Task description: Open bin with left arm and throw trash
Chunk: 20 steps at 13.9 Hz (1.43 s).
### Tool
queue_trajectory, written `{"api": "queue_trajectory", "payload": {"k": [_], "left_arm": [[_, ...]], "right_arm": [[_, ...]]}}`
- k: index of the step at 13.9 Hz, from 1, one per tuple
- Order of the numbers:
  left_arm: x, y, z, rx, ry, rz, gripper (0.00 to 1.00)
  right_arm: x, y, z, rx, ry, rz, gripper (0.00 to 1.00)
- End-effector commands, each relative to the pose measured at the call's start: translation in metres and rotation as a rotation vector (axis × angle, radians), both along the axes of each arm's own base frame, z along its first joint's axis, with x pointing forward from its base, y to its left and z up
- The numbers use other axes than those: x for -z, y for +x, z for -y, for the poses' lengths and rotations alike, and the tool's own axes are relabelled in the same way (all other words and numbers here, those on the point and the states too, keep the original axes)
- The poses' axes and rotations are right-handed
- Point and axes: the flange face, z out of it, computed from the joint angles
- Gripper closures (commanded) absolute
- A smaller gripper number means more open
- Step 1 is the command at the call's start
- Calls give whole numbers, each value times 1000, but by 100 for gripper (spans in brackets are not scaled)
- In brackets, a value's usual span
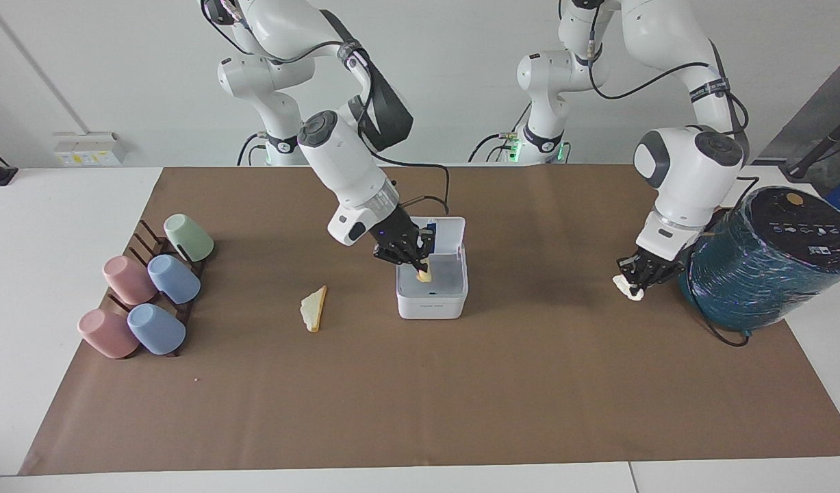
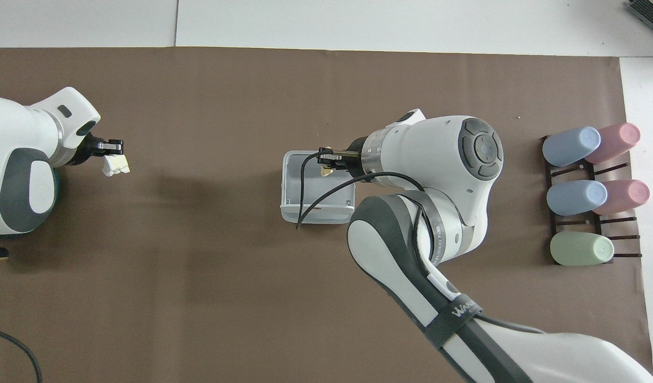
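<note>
From the facing view, the bin (image 1: 432, 287) sits in the middle of the brown mat with its lid up. The right gripper (image 1: 420, 268) hangs right over the open bin and pinches the yellow lump (image 1: 424, 276). The lump is straight above the hole, so I think letting go is all that is needed. The bread wedge (image 1: 314, 308) lies flat on the mat beside the bin, toward the right arm's end, with its long side pointing toward the robots. The left gripper (image 1: 637, 282) is up over the mat next to the big teal cylinder (image 1: 762, 260) and pinches the white wad (image 1: 628, 287). The right arm is closer to the wedge.

From the overhead view, the right gripper (image 2: 330, 159) is over the bin (image 2: 290, 181). The left gripper (image 2: 110, 149) holds the white wad (image 2: 115, 166), well apart from the bin.

I count one bin, three bits of trash, five cups (image 2: 571, 146) on a rack, and one teal cylinder
</note>
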Motion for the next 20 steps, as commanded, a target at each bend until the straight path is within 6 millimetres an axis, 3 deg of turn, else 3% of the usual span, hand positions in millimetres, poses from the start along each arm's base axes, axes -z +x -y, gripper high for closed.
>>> {"api": "queue_trajectory", "payload": {"k": [1, 2, 6, 8, 12, 14, 16, 20], "left_arm": [[-29, 3, 31, 47, -11, -27, 100], [-31, 3, 46, 72, -10, -35, 100], [-31, -7, 114, 116, -21, -24, 100], [-33, -14, 154, 92, -42, -5, 100], [-38, -36, 230, 89, -115, 28, 100], [-43, -46, 267, 68, -179, 70, 100], [-47, -55, 296, 52, -250, 95, 100], [-32, -61, 354, -18, -320, 105, 100]], "right_arm": [[3, -9, -7, 18, 26, -44, 32], [3, -10, -8, 17, 26, -43, 0], [-1, -6, -6, 26, 31, -19, 0], [-15, 0, 10, 32, 13, 19, 0], [-22, 43, 109, 40, -152, 143, 0], [1, 52, 175, 19, -209, 167, 0], [27, 48, 195, -90, -255, 182, 0], [83, 58, 219, -340, -361, 231, 0]]}}
